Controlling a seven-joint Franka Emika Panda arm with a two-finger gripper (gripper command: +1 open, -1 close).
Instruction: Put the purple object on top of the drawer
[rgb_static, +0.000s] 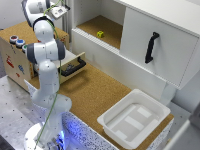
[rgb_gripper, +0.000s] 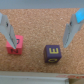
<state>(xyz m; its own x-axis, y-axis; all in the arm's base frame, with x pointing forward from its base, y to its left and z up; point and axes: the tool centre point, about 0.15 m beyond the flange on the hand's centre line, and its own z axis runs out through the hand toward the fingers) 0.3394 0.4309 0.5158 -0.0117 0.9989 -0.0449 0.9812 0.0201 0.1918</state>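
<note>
Even, bright indoor light fills the exterior view, and the white cabinet door is nearly washed out, with soft edges throughout. A blue glow shows at the arm's base. The wrist view is blurrier: the purple cube and pink cube cast small dark shadows on the cork worktop, and the fingers are out of focus.

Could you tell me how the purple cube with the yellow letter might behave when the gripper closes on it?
The purple cube looks rigid with flat faces, so it probably sits stable and will not roll. It seems small and likely light, so an off-centre touch might slide it over the cork surface. The pink cube lies apart from it, beside one finger.
</note>
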